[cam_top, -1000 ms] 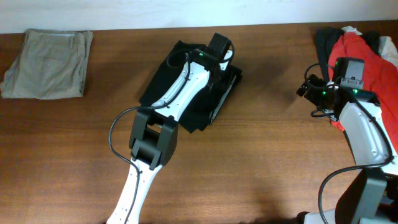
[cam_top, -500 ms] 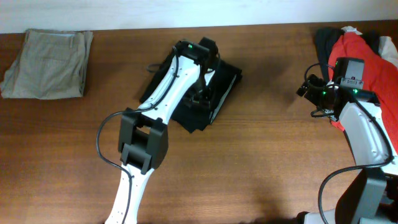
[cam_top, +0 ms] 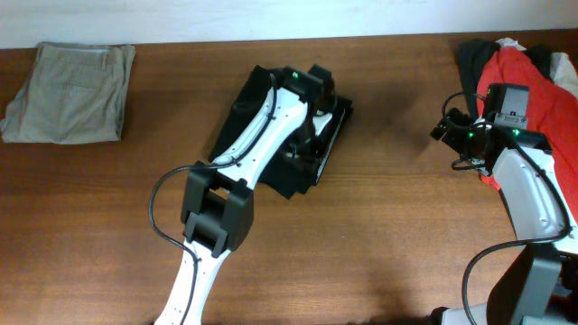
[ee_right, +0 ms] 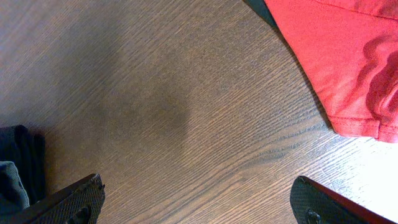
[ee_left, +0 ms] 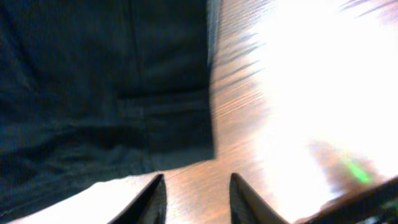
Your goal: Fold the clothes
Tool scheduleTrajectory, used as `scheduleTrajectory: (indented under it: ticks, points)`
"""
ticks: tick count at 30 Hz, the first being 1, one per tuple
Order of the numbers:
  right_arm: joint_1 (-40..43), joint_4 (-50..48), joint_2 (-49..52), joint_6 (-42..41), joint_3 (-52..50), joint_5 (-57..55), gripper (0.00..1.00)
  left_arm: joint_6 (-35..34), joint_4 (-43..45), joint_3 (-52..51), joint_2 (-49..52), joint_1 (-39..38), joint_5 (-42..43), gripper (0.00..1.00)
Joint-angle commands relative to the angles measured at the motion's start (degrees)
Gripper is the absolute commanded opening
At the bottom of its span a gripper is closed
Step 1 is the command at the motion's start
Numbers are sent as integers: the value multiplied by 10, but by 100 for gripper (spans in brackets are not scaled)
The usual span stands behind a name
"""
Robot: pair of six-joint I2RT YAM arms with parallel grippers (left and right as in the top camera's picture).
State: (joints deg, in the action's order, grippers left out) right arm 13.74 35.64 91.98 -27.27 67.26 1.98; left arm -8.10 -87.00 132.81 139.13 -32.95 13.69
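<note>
Two claws, both released, nothing held. L gripper hovers at the edge of the black garment, mid-table. R gripper is spread wide over bare wood, near the red garment. Folded khaki garment lies at far L.

Count: 1 table; 2 arms, left arm and right arm; 1 folded khaki garment; 1 black garment; 1 heap of clothes with 1 red piece and 1 dark piece; rest of the heap too bunched to count
</note>
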Motion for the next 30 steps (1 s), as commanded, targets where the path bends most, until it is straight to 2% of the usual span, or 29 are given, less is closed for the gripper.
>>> scheduleTrajectory:
  ticks: [1,2,5,6,10,12,14,16,17,27,30]
  points:
    - [2,0,-5,-7,-1,-5,99,3,-20,108,-6,3,10,60]
    - [2,0,-5,-7,-1,-5,99,3,-23,137,-6,11,-1,64]
    - [2,0,-5,-7,-1,-5,99,3,-20,171,-6,61,-6,94]
    - [2,0,-5,-7,-1,-5,99,3,-17,171,-6,85,-7,99]
    - [2,0,-5,-6,-1,-5,99,17,28,171,-6,205,-13,99]
    - [2,0,-5,-7,-1,-5,99,72,64,171,-3,269,44,99]
    - [2,0,-5,-7,-1,-5,99,74,85,171,3,311,52,99]
    - [2,0,-5,-6,-1,-5,99,120,105,171,24,354,135,99]
    - [2,0,-5,-7,-1,-5,98,130,106,171,38,364,160,99]
    - [2,0,-5,-7,-1,-5,99,187,144,171,167,367,181,99]
    - [2,0,-5,-7,-1,-5,99,206,144,170,193,360,252,99]
